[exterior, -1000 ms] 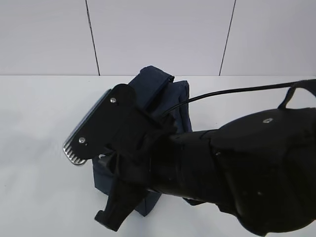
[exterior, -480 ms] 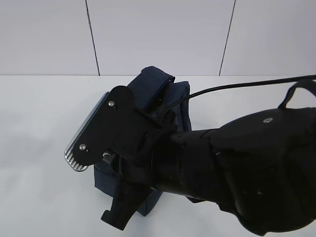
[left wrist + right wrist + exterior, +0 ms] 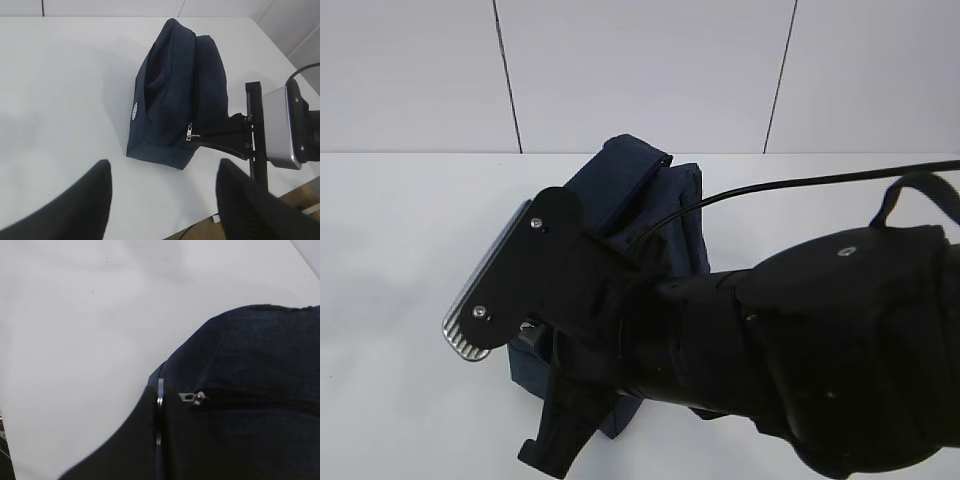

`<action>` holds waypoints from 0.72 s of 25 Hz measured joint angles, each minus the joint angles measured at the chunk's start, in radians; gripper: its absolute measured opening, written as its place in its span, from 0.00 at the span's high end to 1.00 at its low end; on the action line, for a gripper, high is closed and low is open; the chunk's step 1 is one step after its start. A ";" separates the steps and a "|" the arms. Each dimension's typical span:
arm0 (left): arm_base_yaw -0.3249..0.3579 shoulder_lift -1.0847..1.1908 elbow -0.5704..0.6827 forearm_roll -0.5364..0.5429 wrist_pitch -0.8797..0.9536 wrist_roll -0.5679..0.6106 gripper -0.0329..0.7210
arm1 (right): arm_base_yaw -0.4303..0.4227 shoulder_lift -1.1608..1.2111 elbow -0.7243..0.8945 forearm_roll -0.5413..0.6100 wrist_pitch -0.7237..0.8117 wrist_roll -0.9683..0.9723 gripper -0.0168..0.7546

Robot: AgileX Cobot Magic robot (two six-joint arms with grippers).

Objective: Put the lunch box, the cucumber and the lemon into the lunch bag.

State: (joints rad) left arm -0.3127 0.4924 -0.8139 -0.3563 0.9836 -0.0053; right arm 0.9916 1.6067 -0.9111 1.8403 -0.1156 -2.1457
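Note:
The dark navy lunch bag [image 3: 630, 190] stands on the white table, its top zipper running along it in the left wrist view [image 3: 170, 90]. My right gripper [image 3: 160, 405] is shut on the silver ring zipper pull [image 3: 160, 390], seen edge-on between its fingers, just beside the slider [image 3: 196, 398]. From the left wrist view the right gripper [image 3: 195, 137] reaches the bag's near end from the right. My left gripper [image 3: 162, 200] hangs open and empty above the table in front of the bag. The lunch box, the cucumber and the lemon are out of view.
The right arm and its silver wrist camera [image 3: 480, 300] fill the front of the exterior view and hide much of the bag. The table's edge [image 3: 235, 212] runs close by my left gripper's right finger. A black cable [image 3: 790, 183] arcs over the bag.
The right arm with its wrist camera has shifted slightly left and down in the exterior view, still holding the zipper pull. The bag has stayed in place.

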 joint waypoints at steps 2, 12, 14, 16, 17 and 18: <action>0.000 0.000 0.000 0.000 0.000 0.000 0.35 | 0.000 0.000 0.000 0.000 0.000 0.000 0.95; 0.000 0.000 0.000 0.000 0.001 0.000 0.35 | 0.000 0.000 0.000 -0.146 0.001 0.154 0.95; 0.000 0.000 0.000 0.000 0.001 0.000 0.35 | 0.000 0.000 0.000 -0.283 0.007 0.296 0.95; 0.000 0.000 0.000 0.000 0.001 0.000 0.35 | 0.000 0.000 0.000 -0.443 0.013 0.457 0.95; 0.000 0.000 0.000 0.000 0.001 0.000 0.35 | -0.001 0.000 0.000 -0.525 0.015 0.523 0.95; 0.000 0.000 0.000 0.000 0.001 0.000 0.35 | -0.001 0.000 0.000 -0.600 0.024 0.605 0.95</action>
State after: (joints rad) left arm -0.3127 0.4924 -0.8139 -0.3563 0.9842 -0.0053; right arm 0.9902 1.6067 -0.9111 1.2406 -0.0916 -1.5408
